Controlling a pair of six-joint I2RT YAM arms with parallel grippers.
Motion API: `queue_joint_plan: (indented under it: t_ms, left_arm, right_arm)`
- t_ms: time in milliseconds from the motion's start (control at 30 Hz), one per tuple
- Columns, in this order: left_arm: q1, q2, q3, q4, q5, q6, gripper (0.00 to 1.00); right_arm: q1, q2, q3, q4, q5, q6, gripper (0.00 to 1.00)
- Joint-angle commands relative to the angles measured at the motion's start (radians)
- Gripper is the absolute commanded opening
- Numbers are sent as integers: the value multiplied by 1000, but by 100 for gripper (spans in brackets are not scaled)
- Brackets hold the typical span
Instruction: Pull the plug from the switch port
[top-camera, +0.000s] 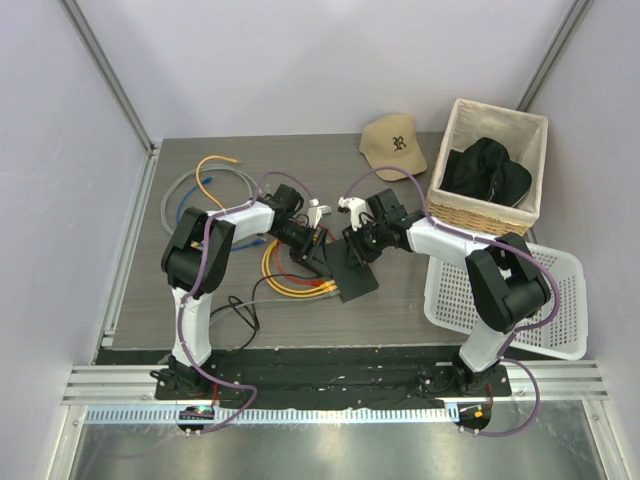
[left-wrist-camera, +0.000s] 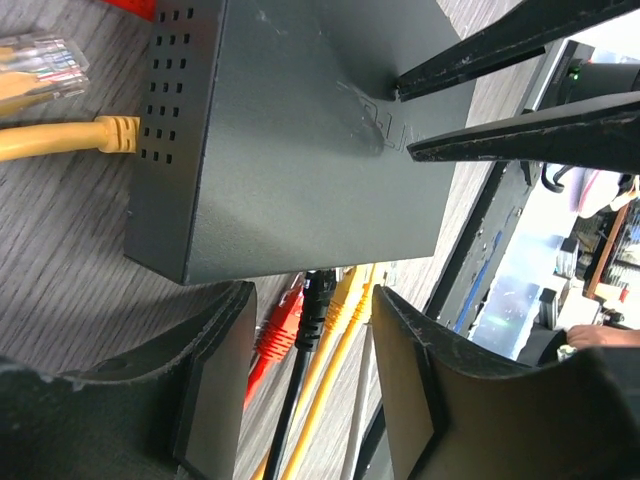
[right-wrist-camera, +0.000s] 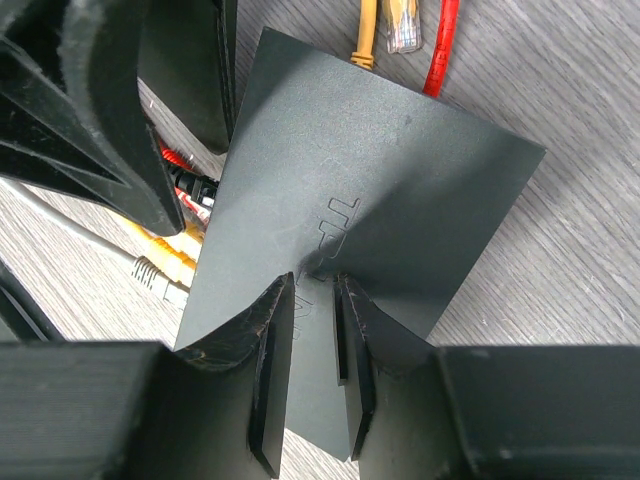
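The switch (top-camera: 350, 275) is a flat black box lying on the table, and it fills the left wrist view (left-wrist-camera: 300, 150) and the right wrist view (right-wrist-camera: 380, 180). Red (left-wrist-camera: 280, 325), black (left-wrist-camera: 318, 303) and yellow (left-wrist-camera: 347, 298) plugs sit side by side in its port edge. My left gripper (left-wrist-camera: 312, 300) is open with its jaws straddling these plugs, one finger outside the red plug and the other outside the yellow ones. My right gripper (right-wrist-camera: 314, 282) stands on the switch's top with its fingertips (left-wrist-camera: 415, 152) resting on the lid. Its jaws are slightly apart and hold nothing.
Another yellow cable (left-wrist-camera: 60, 140) enters the switch's vented side, and a loose clear-tipped plug (left-wrist-camera: 40, 60) lies beside it. Grey, orange and blue cables (top-camera: 200, 185) coil at back left. A tan cap (top-camera: 393, 143), a wicker basket (top-camera: 460, 210) with a black garment and a white plastic basket (top-camera: 540, 320) stand at right.
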Motion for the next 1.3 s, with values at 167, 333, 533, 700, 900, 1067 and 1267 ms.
queue_joint_plan:
  t_ms: [167,333,533,700,900,1067,1267]
  left_arm:
    - [-10,-5,-10,41,2,-34,47]
    - [-19,-8,-12,58,-41,-55,44]
    - [-25,6,13,50,-93,-86,19]
    - [-22,20,53,26,-102,-97,0]
    - [-4,67,142,-54,-124,-30,0]
    - [31,133,229,-145,-124,50,0]
    - [42,112,177,-101,-64,27,0]
  right_arm:
    - [-5,25,-60,-68,108,-33,31]
    - [-3,25,-58,-66,106,-32,31]
    - [-5,25,-63,-62,108,-29,31]
    - [-3,23,-68,-60,108,-27,31]
    - [-3,20,-72,-59,111,-29,31]
    - [-3,17,-83,-60,112,-32,31]
    - [-5,14,-91,-59,114,-33,31]
